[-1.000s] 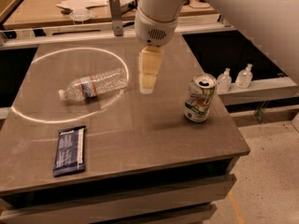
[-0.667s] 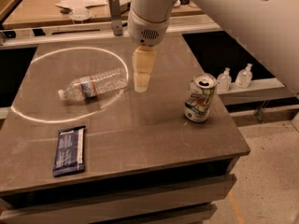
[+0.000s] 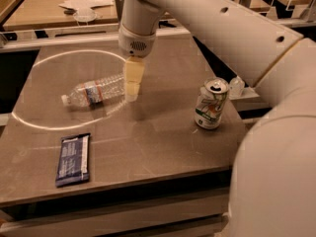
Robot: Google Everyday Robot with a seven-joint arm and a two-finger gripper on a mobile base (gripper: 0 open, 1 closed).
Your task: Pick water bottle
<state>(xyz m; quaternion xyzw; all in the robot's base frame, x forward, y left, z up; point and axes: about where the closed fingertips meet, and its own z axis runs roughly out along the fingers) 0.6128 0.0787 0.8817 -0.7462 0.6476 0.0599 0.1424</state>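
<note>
Camera view shows a dark snack bar (image 3: 73,159) lying flat near the front of the brown table (image 3: 163,147), and a white-green soda can (image 3: 211,104) standing up on the right. Farther back the water bottle (image 3: 94,91) lies on its side, cap to the left. The gripper (image 3: 131,97) hangs right by the bottle's bottom end, and I cannot tell if it is open or closed.

Matt gripper (image 3: 131,95) beside water bottle (image 3: 96,90) (clear ribbed plastic)

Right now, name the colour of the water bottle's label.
Red, white and blue on the water bottle, camera view; end effector beside its base.
</note>
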